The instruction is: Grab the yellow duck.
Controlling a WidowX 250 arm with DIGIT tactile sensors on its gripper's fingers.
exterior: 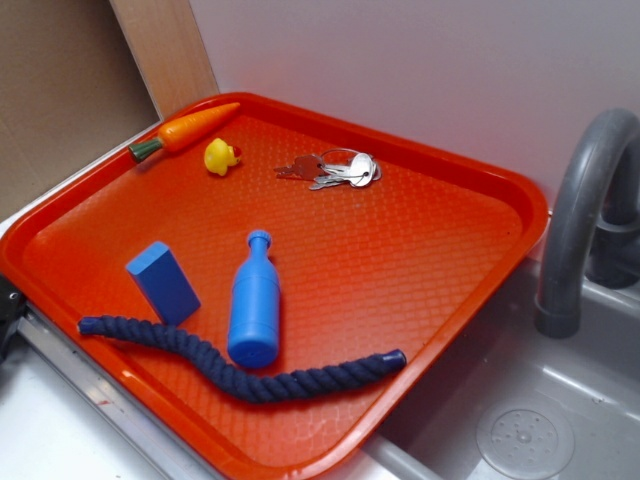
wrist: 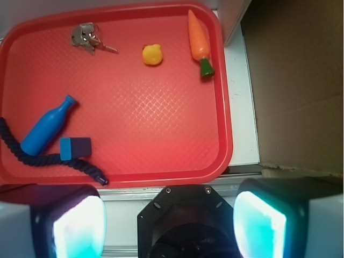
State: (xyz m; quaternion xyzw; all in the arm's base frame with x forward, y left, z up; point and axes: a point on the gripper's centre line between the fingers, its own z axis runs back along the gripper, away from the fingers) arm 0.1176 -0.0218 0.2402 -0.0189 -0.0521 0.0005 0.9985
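- The gripper hangs high above the near edge of the tray, with its two fingers set wide apart and nothing between them; the jaws stand open, a fit start for a grab.
- From the wrist view the gripper sits outside the tray, over the pale counter strip, so I judge the approach has not yet begun.
- The duck lies toward the far side of the tray, alone on bare red surface, well apart from the gripper.
- In the exterior view the duck sits upright with its beak toward the keys, which leaves its rounded sides free for the fingers to close on.
- The carrot lies just beside the duck, along the tray's side rim; its nearness is the main risk, as a wide finger could knock it on the way down.
- The keys rest on the duck's other side, a little further off, so the gap between carrot and keys gives room to come down.
- The blue bottle, the blue block and the dark rope lie together at the near side of the tray, beneath the likely path but low, so they should not hinder a high crossing.
- A grey tap and sink stand beyond the tray, clear of the work.
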